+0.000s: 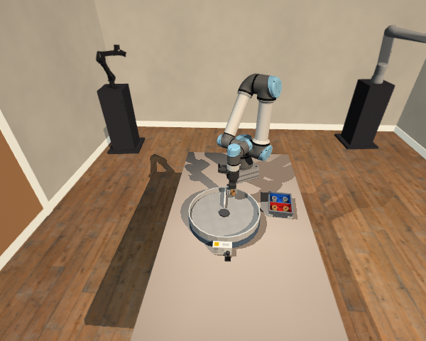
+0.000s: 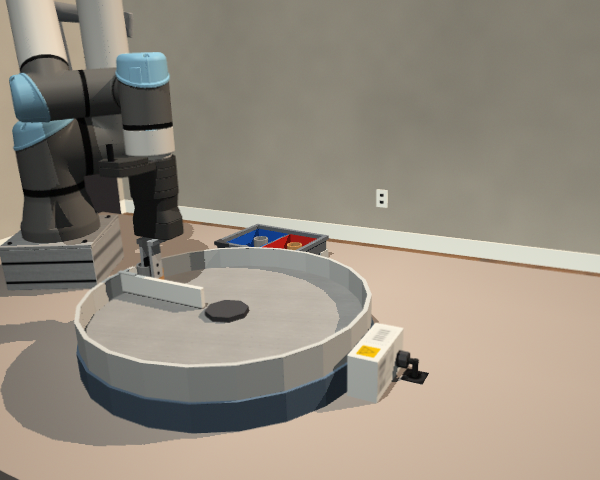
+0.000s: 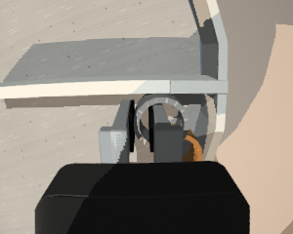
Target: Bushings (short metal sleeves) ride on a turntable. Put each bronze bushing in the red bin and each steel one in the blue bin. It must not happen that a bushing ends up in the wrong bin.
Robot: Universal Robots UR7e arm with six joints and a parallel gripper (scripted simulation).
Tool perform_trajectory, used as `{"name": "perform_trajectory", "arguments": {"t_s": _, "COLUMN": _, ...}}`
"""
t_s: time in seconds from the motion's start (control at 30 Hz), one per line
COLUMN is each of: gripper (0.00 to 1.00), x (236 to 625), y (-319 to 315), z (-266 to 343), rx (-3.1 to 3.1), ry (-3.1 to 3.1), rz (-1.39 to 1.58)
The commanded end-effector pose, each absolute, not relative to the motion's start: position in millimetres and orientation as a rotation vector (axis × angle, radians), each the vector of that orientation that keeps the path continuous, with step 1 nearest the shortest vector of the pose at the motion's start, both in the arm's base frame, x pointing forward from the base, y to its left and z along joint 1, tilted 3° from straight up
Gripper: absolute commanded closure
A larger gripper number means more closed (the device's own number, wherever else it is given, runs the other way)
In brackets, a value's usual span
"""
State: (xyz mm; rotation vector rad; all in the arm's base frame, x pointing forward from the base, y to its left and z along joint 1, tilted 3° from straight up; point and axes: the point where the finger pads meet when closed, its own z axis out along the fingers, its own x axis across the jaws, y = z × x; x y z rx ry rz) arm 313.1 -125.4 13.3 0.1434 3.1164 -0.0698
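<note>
My gripper (image 1: 228,192) (image 2: 150,270) (image 3: 142,116) is low over the turntable (image 1: 242,220) (image 2: 279,330), near its rim and beside the white divider. It is shut on the wall of a steel bushing (image 3: 161,99), with one finger outside the ring and one over its bore. A bronze bushing (image 1: 232,192) (image 3: 198,147) is close beside the fingers, partly hidden by one finger. Two steel bushings (image 1: 274,198) (image 1: 285,199) stand in the blue bin (image 1: 280,195) (image 2: 241,239). Two bronze bushings (image 1: 274,207) (image 1: 285,208) stand in the red bin (image 1: 280,204) (image 2: 310,240).
The divider (image 1: 225,201) (image 2: 179,292) (image 3: 88,89) runs inward from the raised rim. A dark hub (image 1: 224,212) (image 2: 227,310) is at the turntable's centre. A white box (image 1: 221,247) (image 2: 365,369) with a yellow label sits at its front edge. The bins stand right of the turntable in the top view.
</note>
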Motion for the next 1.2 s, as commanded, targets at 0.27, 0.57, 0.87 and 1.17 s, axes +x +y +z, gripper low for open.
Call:
{"name": "perform_trajectory", "arguments": {"t_s": 0.27, "gripper": 1.00, "x": 313.4, "y": -125.5, "z": 17.0, "rx": 0.143, "ry": 3.115, "rz": -0.071}}
{"name": "perform_trajectory", "arguments": {"t_s": 0.57, "gripper": 1.00, "x": 313.3, "y": -125.4, "z": 19.8, "rx": 0.143, "ry": 3.115, "rz": -0.071}}
{"name": "perform_trajectory", "arguments": {"t_s": 0.87, "gripper": 1.00, "x": 313.2, "y": -125.2, "z": 23.0, "rx": 0.143, "ry": 3.115, "rz": -0.071}}
{"name": "perform_trajectory", "arguments": {"t_s": 1.17, "gripper": 1.00, "x": 313.2, "y": -125.2, "z": 23.0, "rx": 0.143, "ry": 3.115, "rz": -0.071}}
